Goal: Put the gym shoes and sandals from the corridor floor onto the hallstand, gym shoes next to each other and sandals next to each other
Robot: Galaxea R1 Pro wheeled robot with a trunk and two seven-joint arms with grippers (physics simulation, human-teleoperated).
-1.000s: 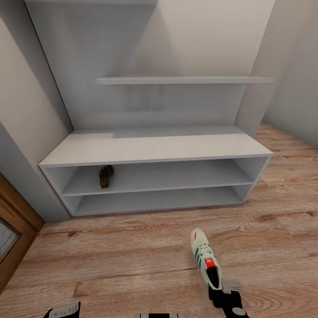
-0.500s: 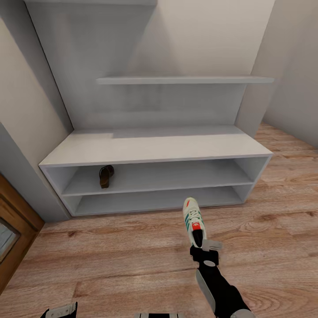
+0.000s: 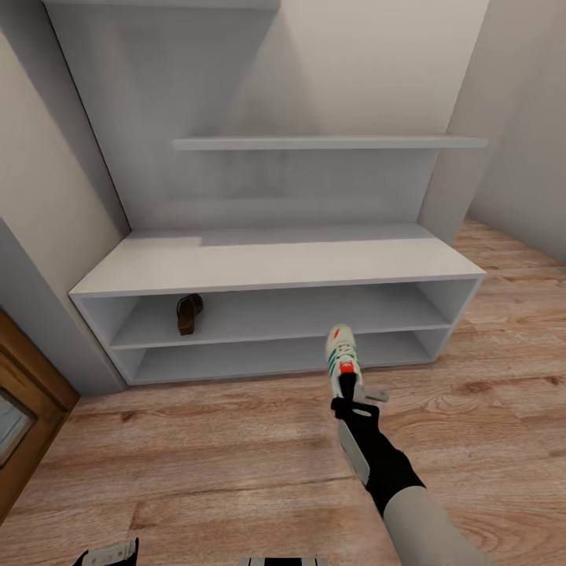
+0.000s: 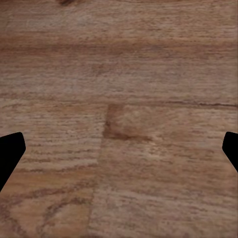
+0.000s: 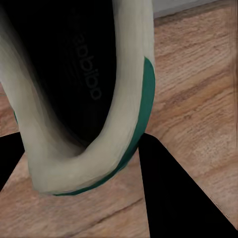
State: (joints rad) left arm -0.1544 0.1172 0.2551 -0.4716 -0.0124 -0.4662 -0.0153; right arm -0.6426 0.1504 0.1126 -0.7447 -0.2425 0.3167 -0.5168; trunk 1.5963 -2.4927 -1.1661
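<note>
The right gripper [image 3: 351, 397] is clamped on the heel collar of a cream-white lace-up gym shoe with green side stripes [image 3: 342, 363]. The shoe is carried toe-forward above the light brown wood-plank corridor floor [image 3: 196, 464], just in front of the low light-grey hallstand with a flat top and two open shelves [image 3: 275, 267]. In the right wrist view the heel rim of the shoe [image 5: 94, 163] sits between the two dark fingers, both fingers [image 5: 178, 198] outside the collar.

One dark brown leather sandal [image 3: 189, 312] lies on the upper open shelf, toward its left end. The second gym shoe and the second sandal cannot be located.

The left gripper [image 4: 119, 148] is spread open and holds nothing; it faces bare floor planks.

Recommended procedure for the step in hand, placing the shoe on the rack:
- Keep the grip on the heel collar firm. The hold is at one end, so the toe is likely to sag or swing.
- Choose a shelf area well apart from the sandal, leaving room beside the sandal for its mate and room beside this shoe for the other gym shoe.
- Enter the shelf opening toe first, level with the shelf, clearing the front edge.
- Release only when the sole rests fully on the shelf.
</note>
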